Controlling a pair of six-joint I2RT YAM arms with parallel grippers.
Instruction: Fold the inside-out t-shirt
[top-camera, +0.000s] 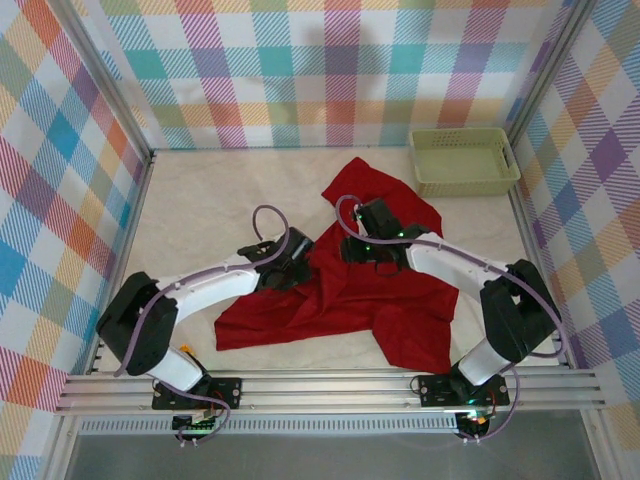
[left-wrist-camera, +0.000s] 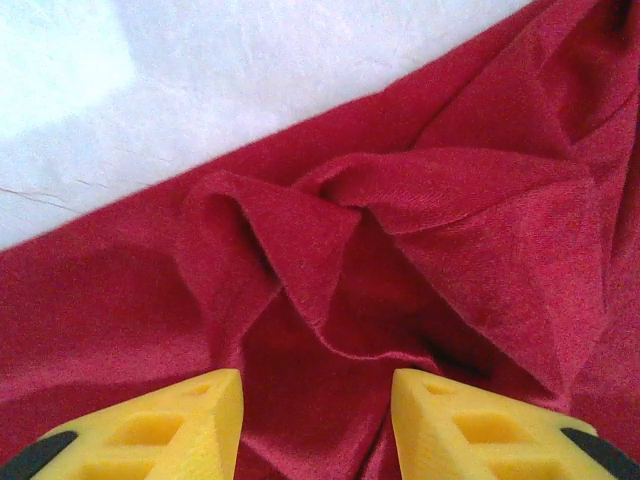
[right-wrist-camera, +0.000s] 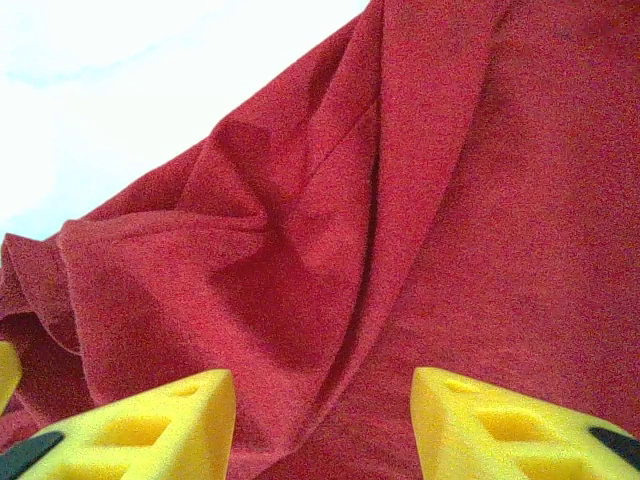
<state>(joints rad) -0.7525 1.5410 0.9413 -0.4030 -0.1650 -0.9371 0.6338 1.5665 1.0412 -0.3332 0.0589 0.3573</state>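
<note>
while the left gripper (left-wrist-camera: 315, 388) and right gripper (right-wrist-camera: 320, 382) gape empty, deep-red t-shirt (top-camera: 350, 300) lies crumpled, creased

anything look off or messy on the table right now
The t-shirt is crumpled, not flat: bunched ridges at its middle, and one part reaching toward the basket. The left claw and right claw are open over it. No tears or spills seen.
</note>
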